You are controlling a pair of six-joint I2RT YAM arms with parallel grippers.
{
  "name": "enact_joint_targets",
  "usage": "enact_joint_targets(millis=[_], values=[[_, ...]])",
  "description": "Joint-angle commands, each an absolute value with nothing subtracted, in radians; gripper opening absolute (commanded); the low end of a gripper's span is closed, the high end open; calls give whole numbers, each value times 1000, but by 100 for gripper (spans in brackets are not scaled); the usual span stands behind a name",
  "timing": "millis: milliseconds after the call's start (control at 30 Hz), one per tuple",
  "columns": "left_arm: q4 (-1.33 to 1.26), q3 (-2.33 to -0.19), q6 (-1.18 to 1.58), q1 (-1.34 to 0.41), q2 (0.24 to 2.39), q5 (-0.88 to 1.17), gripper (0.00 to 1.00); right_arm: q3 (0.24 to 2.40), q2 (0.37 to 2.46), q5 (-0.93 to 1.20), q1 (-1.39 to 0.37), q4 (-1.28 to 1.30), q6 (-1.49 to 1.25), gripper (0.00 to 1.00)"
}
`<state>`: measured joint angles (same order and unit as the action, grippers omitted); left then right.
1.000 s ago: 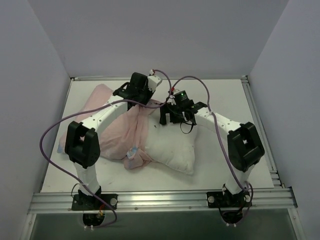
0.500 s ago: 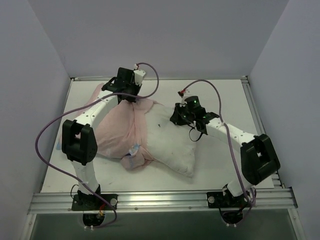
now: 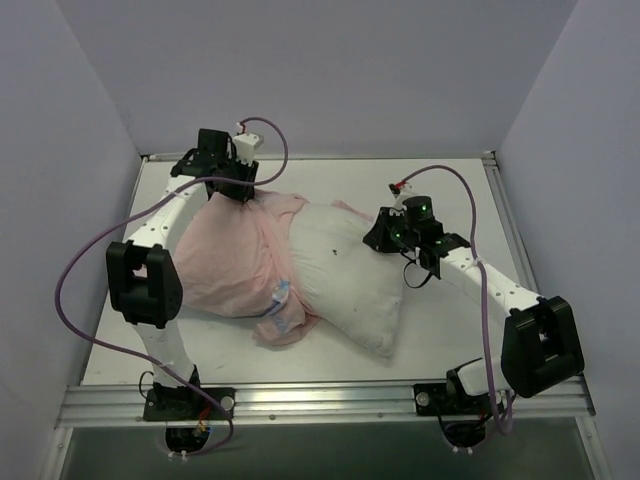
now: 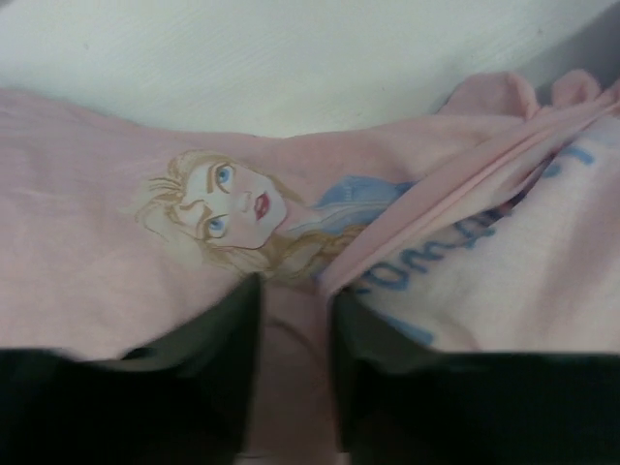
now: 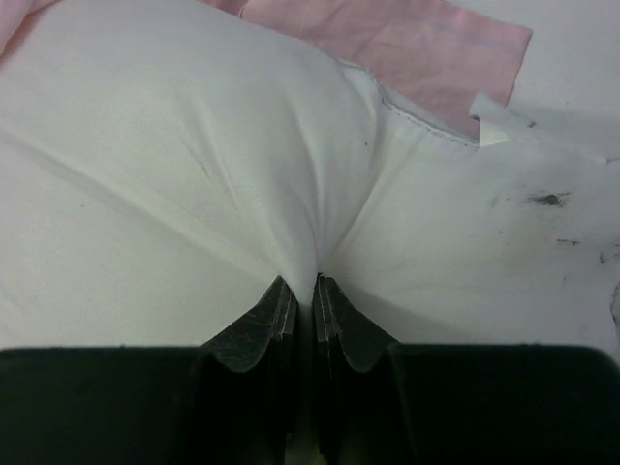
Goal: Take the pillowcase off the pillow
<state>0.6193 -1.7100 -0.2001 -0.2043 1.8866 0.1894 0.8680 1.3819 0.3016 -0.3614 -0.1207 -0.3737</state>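
Note:
The pink pillowcase lies bunched over the left end of the white pillow, whose right half is bare. A blue printed edge shows at its near side. My left gripper hovers over the pillowcase's far left corner. In the left wrist view that gripper is open, with pink printed cloth lying loose between and under its fingers. My right gripper sits at the pillow's far right corner. The right wrist view shows this gripper shut on a pinched fold of the pillow, with pillowcase cloth beyond.
The white table is boxed in by grey walls on three sides. A metal rail runs along the near edge. Purple cables loop above both arms. A small white tag sticks out of the pillow's seam.
My left gripper dragged the pillowcase left and back, baring more pillow, then opened. My right gripper shut on the pillow and pulled it to the right.

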Motion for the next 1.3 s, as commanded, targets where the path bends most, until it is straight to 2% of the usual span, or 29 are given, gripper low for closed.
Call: enact_joint_targets(millis=[0,33,67,233,333,533,633,700,767,933,967,1000,1067,1100,1267], values=[[703,-1740,-327,-127,1775,197,72,821,1407,196,-305,118,-351,0],[731,-1747,-331,-136,1760,277,96,828,1413,192,-304,106,-354,0],[791,-1755,-333,-140,1743,317,94,842,1417,177,-301,101,-357,0],[1081,-1882,-448,-75,1637,406,94,882,1453,152,-285,88,-363,0],[1287,-1878,-642,58,1556,413,94,890,1473,164,-284,60,-373,0],[1443,-1444,-1063,380,1307,338,94,897,1500,175,-284,37,-368,0],[1405,-1220,-1127,414,1194,325,94,905,1514,178,-285,32,-365,0],[1269,-1091,-1089,414,1137,313,94,911,1528,179,-284,29,-362,0],[1099,-1030,-1011,425,1121,240,94,920,1535,186,-284,32,-362,0],[976,-947,-970,465,1172,228,94,930,1546,190,-287,31,-367,0],[953,-939,-957,465,1189,265,98,931,1546,189,-287,29,-367,0],[951,-939,-956,466,1198,291,90,934,1548,184,-285,32,-365,0],[936,-945,-915,465,1215,317,50,939,1549,181,-287,37,-364,0],[924,-945,-896,465,1215,304,3,942,1548,175,-285,46,-362,0],[746,-975,-806,511,1164,172,2,942,1542,118,-270,51,-357,0]])
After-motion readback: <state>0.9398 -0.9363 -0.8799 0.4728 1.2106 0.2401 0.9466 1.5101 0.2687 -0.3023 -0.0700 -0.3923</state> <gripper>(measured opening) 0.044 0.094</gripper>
